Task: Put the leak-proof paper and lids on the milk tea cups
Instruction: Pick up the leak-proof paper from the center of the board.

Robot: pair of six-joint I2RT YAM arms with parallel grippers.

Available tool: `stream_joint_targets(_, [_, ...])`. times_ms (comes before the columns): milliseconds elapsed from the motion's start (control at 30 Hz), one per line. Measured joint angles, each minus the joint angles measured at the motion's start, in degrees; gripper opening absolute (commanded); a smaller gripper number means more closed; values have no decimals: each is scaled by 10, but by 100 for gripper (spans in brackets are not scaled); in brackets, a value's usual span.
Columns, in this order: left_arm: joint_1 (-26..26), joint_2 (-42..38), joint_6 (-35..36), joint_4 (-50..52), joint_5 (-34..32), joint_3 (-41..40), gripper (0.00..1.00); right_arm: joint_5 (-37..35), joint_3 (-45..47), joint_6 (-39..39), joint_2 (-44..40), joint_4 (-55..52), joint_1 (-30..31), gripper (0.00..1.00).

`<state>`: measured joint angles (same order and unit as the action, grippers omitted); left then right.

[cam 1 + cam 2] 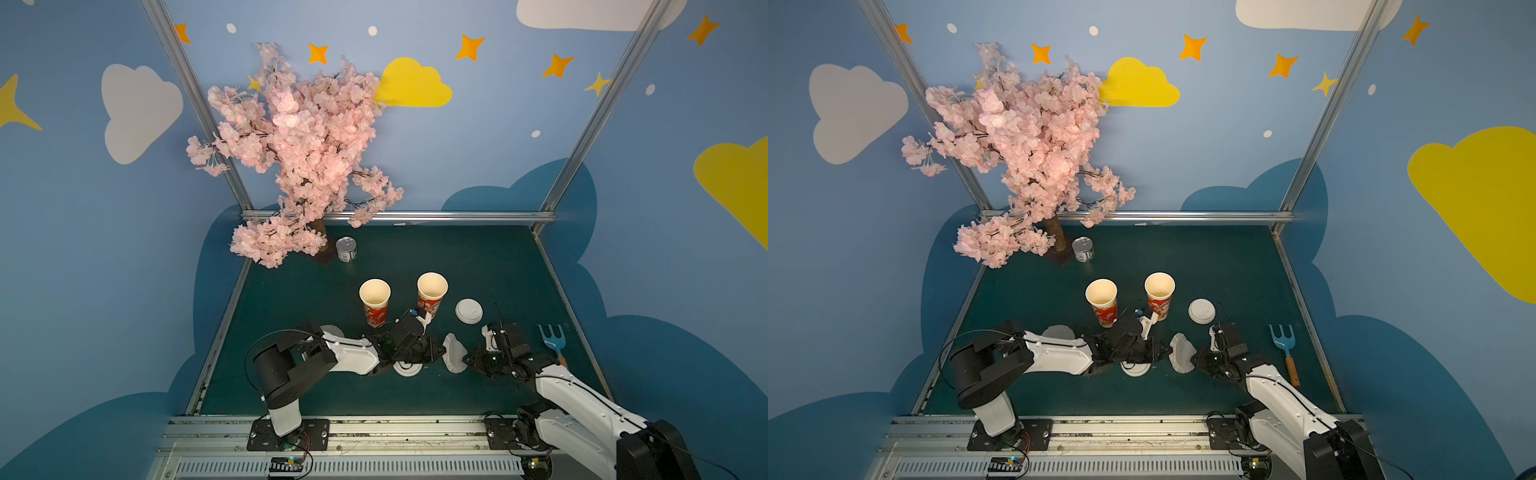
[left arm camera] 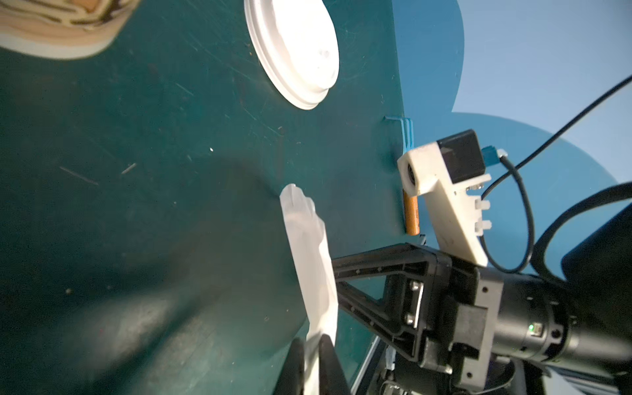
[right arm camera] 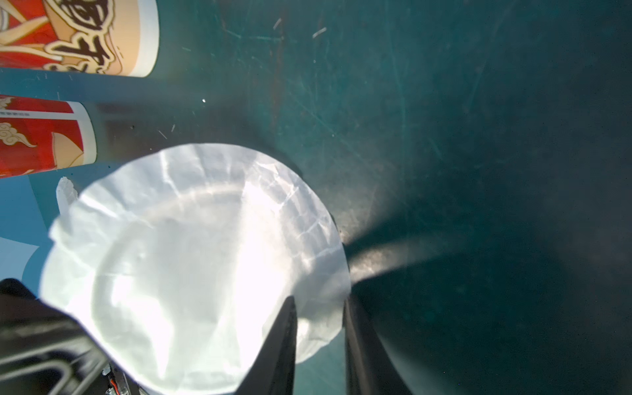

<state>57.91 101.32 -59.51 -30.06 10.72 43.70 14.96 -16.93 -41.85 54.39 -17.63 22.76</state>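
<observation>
In both top views the left gripper (image 1: 443, 354) and right gripper (image 1: 467, 358) are meeting over the green table (image 1: 478, 257). The leak-proof paper (image 1: 455, 353) is standing on edge between them, just in front of the uncovered milk tea cups (image 1: 375, 301). A second sheet (image 1: 332, 330) is peeking out behind the left arm and a white lid (image 1: 409, 370) is lying half under it. Another lid (image 1: 468, 311), a blue fork (image 1: 552, 338) and a tin can (image 1: 347, 249) are sitting around.

Left wrist view: those fingers (image 2: 328, 359) are clamping tight on the paper's edge.

Right wrist view: the paper is blocking lots. Its rim is sitting between slightly parted jaws, and honestly I can't tell if they're pinching.
</observation>
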Motion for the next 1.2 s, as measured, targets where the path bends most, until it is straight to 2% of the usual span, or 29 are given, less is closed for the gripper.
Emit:
stream_joint_targets(133, [0, -2, 2, 10, -1, 0, 3, -4, 0, -2, -7, -9, 0, 28])
stream_joint_targets(300, [2, -19, 11, 36, -2, 2, 3, -17, -13, 1, -37, -53, 0, 36])
stream_joint_targets(500, [7, -57, 34, 109, -4, 32, 3, -46, -63, 19, -111, -115, 0, 54])
stream_joint_targets(600, [10, -87, 53, 149, -4, 54, 3, -63, -95, 31, -145, -146, 0, 66])
stream_joint_targets(700, [11, -122, 71, 186, -4, 71, 3, -79, -135, 43, -159, -172, 0, 83])
stream_joint_targets(933, [-3, -219, 111, 264, -7, 102, 3, -97, -247, 69, -121, -197, 0, 86])
stream_joint_targets(1200, [-83, -355, 136, 319, -16, 106, 3, -90, -358, 87, -27, -185, 8, 88])
